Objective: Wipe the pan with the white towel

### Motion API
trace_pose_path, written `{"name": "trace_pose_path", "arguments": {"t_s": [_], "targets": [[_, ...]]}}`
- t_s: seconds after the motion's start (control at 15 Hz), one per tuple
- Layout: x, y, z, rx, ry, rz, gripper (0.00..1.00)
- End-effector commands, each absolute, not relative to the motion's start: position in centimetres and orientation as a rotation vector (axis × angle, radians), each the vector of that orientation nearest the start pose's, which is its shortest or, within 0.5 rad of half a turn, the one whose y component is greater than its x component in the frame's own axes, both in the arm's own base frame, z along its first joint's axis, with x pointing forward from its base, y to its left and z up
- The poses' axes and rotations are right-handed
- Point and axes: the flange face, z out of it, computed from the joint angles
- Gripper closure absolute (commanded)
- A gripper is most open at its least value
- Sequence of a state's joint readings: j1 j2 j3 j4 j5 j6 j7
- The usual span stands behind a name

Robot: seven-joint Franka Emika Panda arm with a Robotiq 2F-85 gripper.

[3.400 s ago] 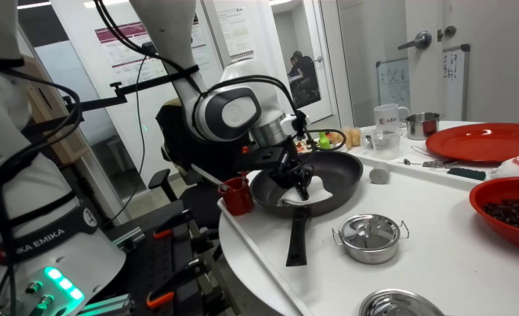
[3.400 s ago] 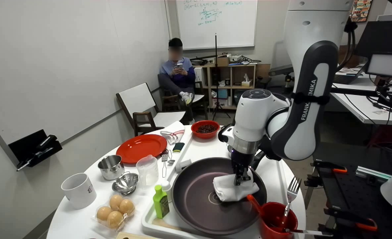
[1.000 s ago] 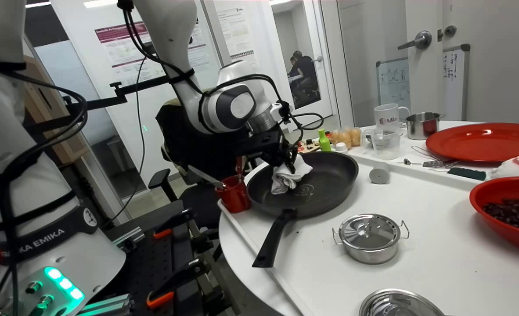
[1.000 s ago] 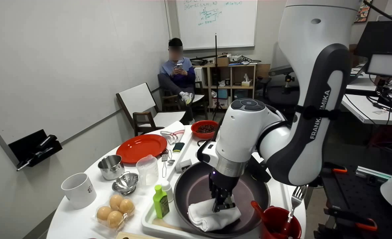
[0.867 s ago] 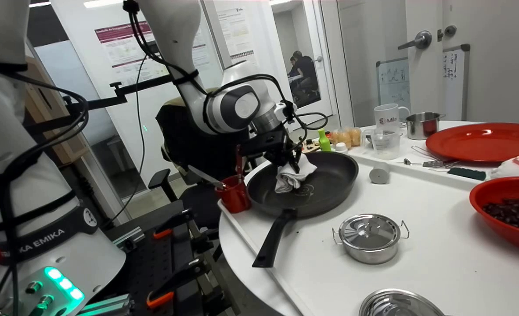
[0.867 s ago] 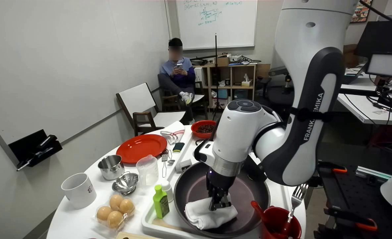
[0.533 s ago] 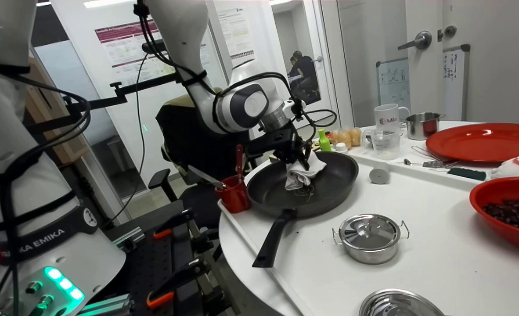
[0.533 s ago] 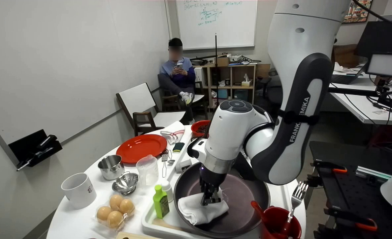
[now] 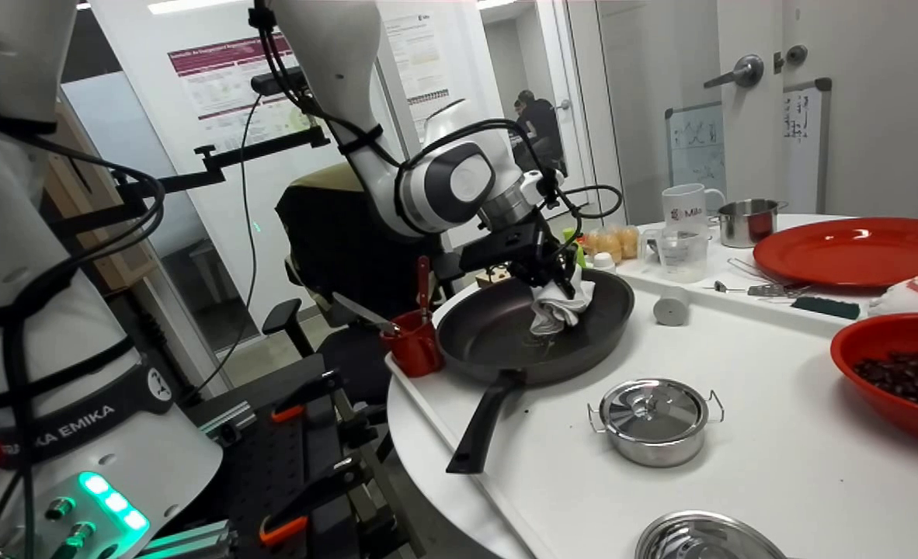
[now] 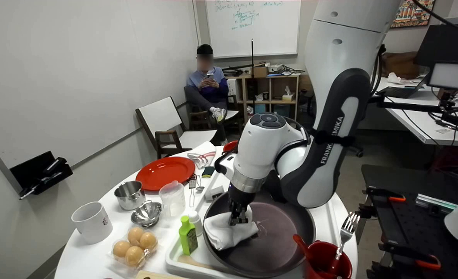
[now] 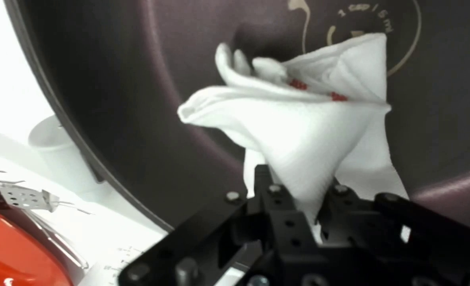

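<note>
The black pan rests on the table in both exterior views, its long handle pointing toward the table's edge. Inside it, near the rim by the green bottle, lies the folded white towel. My gripper points down into the pan and is shut on the towel. In the wrist view, a bunched fold of towel rises between the fingers of the gripper, and the rest spreads over the pan's dark floor. A pale streak and printed marks show on the bare pan floor.
A red mug with utensils stands close beside the pan. The green bottle and a small white bottle are near its rim. A lidded steel pot, a red bowl of beans and a red plate are farther off.
Over the last second my gripper and the towel have slid across the pan toward its far side, near the bottles. Since the oldest frames, the pan's handle has swung toward the table's edge.
</note>
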State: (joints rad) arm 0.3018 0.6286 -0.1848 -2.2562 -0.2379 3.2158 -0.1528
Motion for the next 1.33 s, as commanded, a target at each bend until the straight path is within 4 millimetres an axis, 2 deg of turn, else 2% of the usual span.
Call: {"name": "trace_pose_path", "arguments": {"t_s": [0.0,0.6,0.87,1.27], "targets": [[55.5,6.8,12.0,-3.145,-0.815,-0.581,0.92],[55.0,1.8,11.7,-3.235,-0.66,-0.577,0.92],[53.8,0.4,11.8,-3.248,-0.57,-0.574,0.92],[50.9,-0.8,11.9,-3.257,-0.529,-0.559,0.92]]}}
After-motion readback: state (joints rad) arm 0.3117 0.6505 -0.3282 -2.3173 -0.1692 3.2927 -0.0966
